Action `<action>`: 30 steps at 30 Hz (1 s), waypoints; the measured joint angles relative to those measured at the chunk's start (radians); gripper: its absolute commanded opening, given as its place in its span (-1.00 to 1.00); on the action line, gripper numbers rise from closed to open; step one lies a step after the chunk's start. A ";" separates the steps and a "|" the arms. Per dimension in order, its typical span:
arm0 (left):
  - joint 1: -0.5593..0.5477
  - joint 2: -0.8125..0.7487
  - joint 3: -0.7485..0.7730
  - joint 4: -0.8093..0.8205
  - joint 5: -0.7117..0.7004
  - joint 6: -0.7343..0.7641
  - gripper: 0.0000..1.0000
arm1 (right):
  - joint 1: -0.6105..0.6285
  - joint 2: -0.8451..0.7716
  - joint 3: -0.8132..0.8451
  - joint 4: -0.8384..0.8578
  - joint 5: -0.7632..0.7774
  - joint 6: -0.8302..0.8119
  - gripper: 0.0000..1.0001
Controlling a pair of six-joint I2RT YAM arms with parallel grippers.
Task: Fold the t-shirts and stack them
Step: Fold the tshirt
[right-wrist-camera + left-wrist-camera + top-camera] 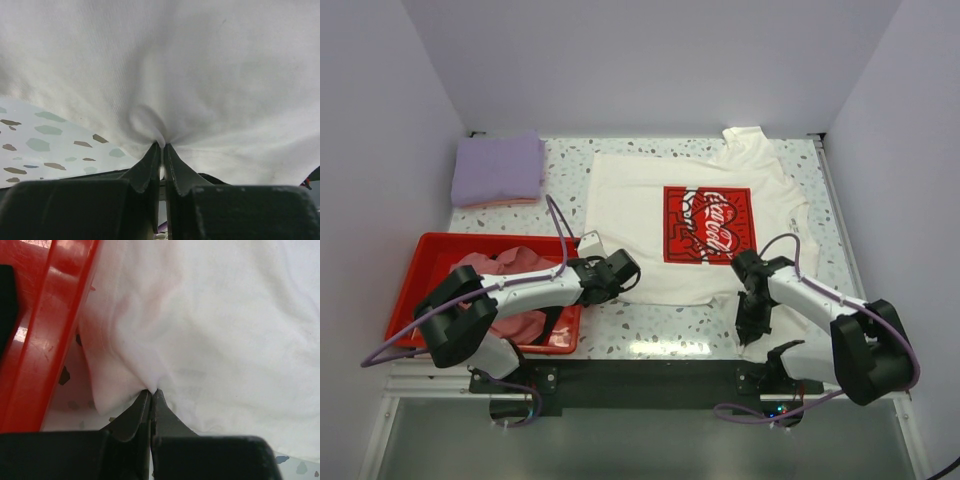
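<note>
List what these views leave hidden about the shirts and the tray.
- Near corners of the white tee, top view: hidden under the left gripper and right gripper.
- Pink tee in the tray, top view: the left arm crosses it; anything beneath is hidden.
- Lavender tee, top view: too small to tell what lies under it.
- Wrist views: cloth fills both; the tee's outline is cut off by the edges.

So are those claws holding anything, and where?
Both pinch the cream-white t-shirt at its near edge: left gripper by one corner, right gripper by the other.
</note>
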 measured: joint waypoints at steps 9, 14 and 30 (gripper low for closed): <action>0.001 0.000 0.001 0.000 0.000 0.011 -1.00 | 0.004 -0.060 0.016 0.009 0.060 0.009 -1.00; 0.002 0.000 0.015 0.000 0.000 0.032 -1.00 | 0.004 -0.055 0.130 -0.016 0.123 -0.011 -1.00; 0.063 0.006 0.143 0.000 -0.008 0.126 -1.00 | 0.004 0.100 0.505 -0.072 0.334 -0.211 -1.00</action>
